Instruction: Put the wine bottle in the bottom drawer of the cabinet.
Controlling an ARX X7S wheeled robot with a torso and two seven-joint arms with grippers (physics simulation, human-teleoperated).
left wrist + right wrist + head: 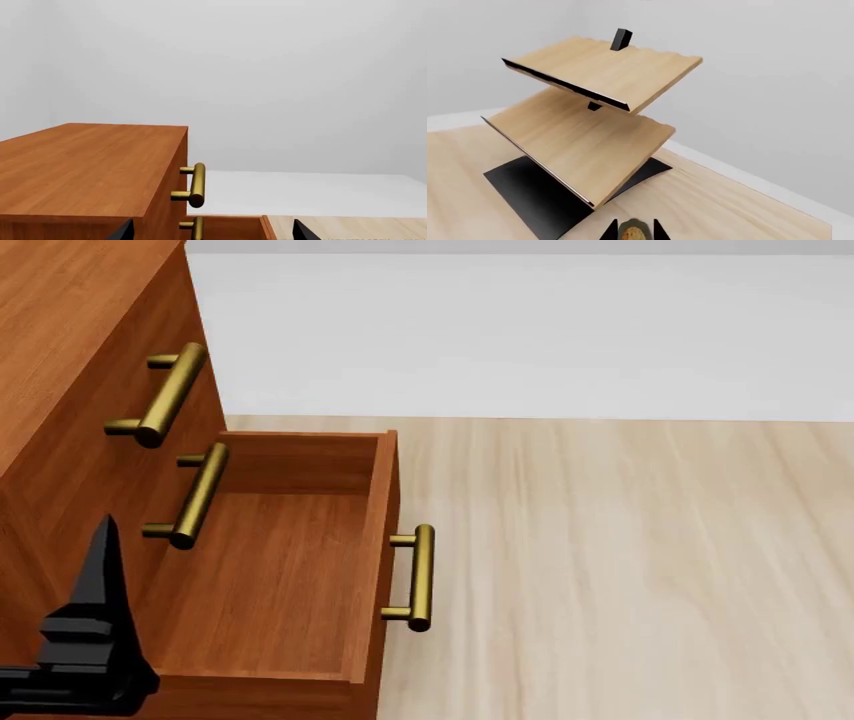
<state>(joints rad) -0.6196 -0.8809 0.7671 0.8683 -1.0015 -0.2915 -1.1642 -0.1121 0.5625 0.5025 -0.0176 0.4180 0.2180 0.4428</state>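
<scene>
The reddish-brown cabinet [67,360] fills the left of the head view. Its bottom drawer [267,570] is pulled out, showing a bare wood floor, with the brass handle [416,580] on its front. My left gripper [213,231] is open, its fingers wide apart above the cabinet's front edge; one black finger [104,570] shows beside the drawer. My right gripper [634,226] is out of the head view. It is shut on the wine bottle [632,234], of which only the tan top shows between the fingers.
Two upper drawer fronts with brass handles [163,395] stay closed above the open drawer. A pale slanted wooden rack [587,135] on a black base [534,190] stands ahead of the right gripper. Light wood floor [627,570] stretches right of the cabinet, with a white wall behind.
</scene>
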